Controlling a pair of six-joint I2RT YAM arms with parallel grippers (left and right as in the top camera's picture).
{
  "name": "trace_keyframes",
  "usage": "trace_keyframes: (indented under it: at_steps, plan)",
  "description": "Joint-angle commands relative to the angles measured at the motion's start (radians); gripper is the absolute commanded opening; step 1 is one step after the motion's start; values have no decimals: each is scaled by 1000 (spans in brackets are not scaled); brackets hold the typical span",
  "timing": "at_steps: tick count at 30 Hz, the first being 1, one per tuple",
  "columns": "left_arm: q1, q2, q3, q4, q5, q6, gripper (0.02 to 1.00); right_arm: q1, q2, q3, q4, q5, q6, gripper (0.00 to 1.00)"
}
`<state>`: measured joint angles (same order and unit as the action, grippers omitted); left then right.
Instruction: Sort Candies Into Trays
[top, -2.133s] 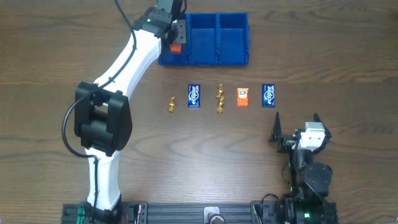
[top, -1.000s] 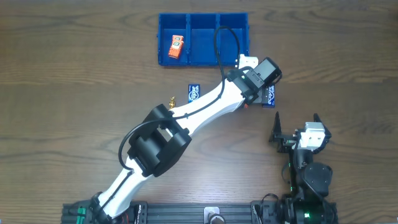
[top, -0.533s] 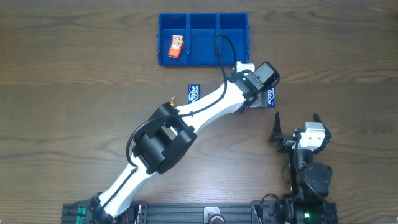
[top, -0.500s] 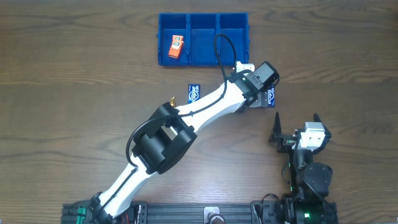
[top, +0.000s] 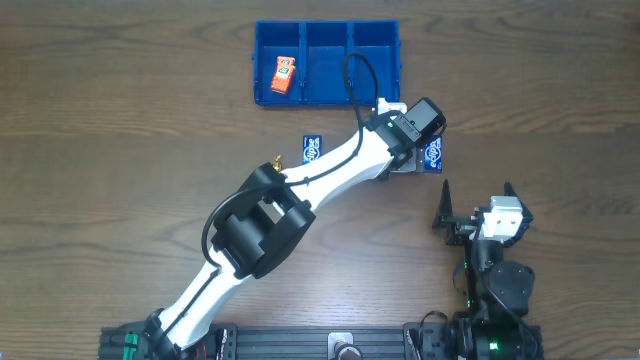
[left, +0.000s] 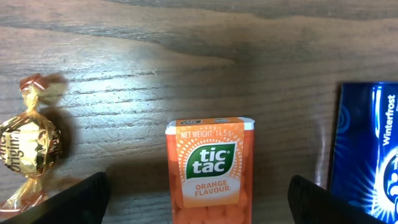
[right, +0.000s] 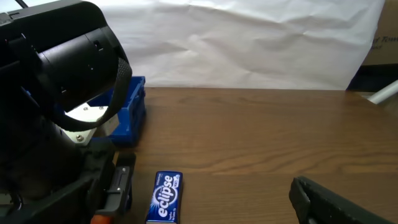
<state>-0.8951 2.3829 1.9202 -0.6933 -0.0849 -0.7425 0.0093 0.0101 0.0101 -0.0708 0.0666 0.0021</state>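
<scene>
An orange mint box (left: 210, 171) lies flat on the wood table between the spread fingers (left: 87, 200) of my open left gripper (left: 202, 200), which is low over it. In the top view the left arm reaches across the middle, and its gripper (top: 404, 158) is right of centre. Beside that box are a gold-wrapped candy (left: 28, 149) and a blue gum pack (left: 367, 149). The blue three-compartment tray (top: 325, 100) holds another orange box (top: 285, 75) in its left compartment. My right gripper (top: 477, 200) stands open near its base, holding nothing.
A second blue gum pack (top: 313, 152) and a gold candy (top: 275, 160) lie left of the arm. The right wrist view has the blue pack (right: 165, 196) beside the left arm's black wrist (right: 68, 56). The tray's middle and right compartments are bare.
The left arm left an orange box in the tray's left compartment, then swung right and down over the second orange box. The right arm has not moved.
</scene>
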Motion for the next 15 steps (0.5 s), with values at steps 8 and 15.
trace_keyframes:
  at_steps: [8,15]
  plan:
    - [-18,50,13,-6,-56,48,787,-5,-7,-2,-6,-2,-14,998]
    - [-22,50,13,-6,-72,51,555,-5,-7,-2,-5,-2,-14,998]
